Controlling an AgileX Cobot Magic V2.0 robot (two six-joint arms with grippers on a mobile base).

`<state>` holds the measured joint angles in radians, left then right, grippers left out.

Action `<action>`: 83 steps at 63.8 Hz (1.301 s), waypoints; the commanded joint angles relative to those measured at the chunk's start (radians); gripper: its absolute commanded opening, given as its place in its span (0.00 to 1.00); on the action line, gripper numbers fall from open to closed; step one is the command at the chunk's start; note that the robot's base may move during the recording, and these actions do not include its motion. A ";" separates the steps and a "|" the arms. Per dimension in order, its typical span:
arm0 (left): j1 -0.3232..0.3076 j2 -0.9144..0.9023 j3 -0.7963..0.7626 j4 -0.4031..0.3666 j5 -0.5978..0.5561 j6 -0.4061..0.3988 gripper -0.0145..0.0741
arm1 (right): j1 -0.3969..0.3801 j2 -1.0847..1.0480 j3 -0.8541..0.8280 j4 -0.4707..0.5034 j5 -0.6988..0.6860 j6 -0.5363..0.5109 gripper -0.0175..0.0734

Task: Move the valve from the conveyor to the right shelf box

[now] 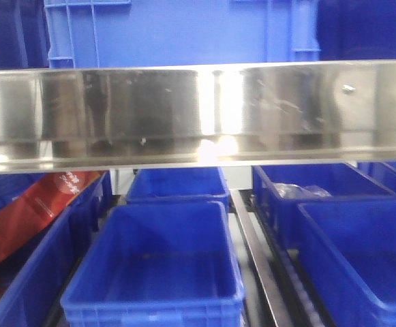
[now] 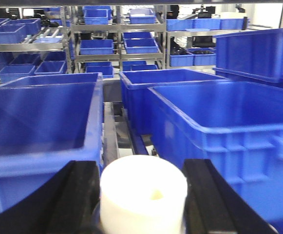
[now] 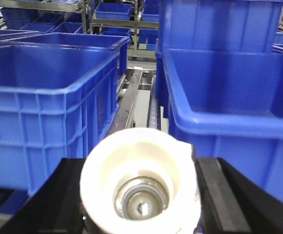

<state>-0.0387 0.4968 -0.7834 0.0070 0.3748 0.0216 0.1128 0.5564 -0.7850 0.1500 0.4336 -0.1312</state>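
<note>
In the left wrist view a valve [image 2: 142, 202] points its closed white cap at the camera, and my left gripper [image 2: 142, 165] is shut on it between black fingers [image 2: 78, 195]. A second valve [image 3: 140, 192] fills the right wrist view, its open white cap showing a metal fitting inside. My right gripper [image 3: 141, 163] is shut on this one. Both hang over the gaps between blue shelf boxes. The right shelf's stainless rail [image 1: 198, 112] crosses the front view. The conveyor is out of view.
Blue plastic boxes [image 1: 158, 269] stand in rows under the rail. One at the right [image 1: 320, 194] holds a clear bag, and a red package [image 1: 31, 211] lies at the left. Metal roller tracks [image 1: 255, 259] run between boxes. More racks of blue boxes [image 2: 102, 46] stand behind.
</note>
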 commanded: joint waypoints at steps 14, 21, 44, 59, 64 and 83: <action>-0.005 -0.007 -0.007 -0.001 -0.059 -0.007 0.04 | 0.000 -0.009 -0.010 -0.004 -0.082 -0.007 0.02; -0.005 -0.007 -0.007 -0.001 -0.059 -0.007 0.04 | 0.000 -0.009 -0.010 -0.004 -0.082 -0.007 0.02; -0.005 -0.007 -0.007 -0.001 -0.059 -0.007 0.04 | 0.000 -0.009 -0.010 -0.004 -0.082 -0.007 0.02; -0.005 -0.007 -0.007 -0.001 -0.059 -0.007 0.04 | 0.000 -0.009 -0.010 -0.004 -0.082 -0.007 0.02; -0.005 -0.007 -0.007 -0.001 -0.059 -0.007 0.04 | 0.000 -0.009 -0.010 -0.004 -0.082 -0.007 0.02; -0.005 -0.007 -0.007 -0.001 -0.059 -0.007 0.04 | 0.000 -0.009 -0.010 -0.004 -0.082 -0.007 0.02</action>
<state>-0.0387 0.4968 -0.7834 0.0070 0.3748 0.0216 0.1128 0.5564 -0.7850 0.1500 0.4336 -0.1312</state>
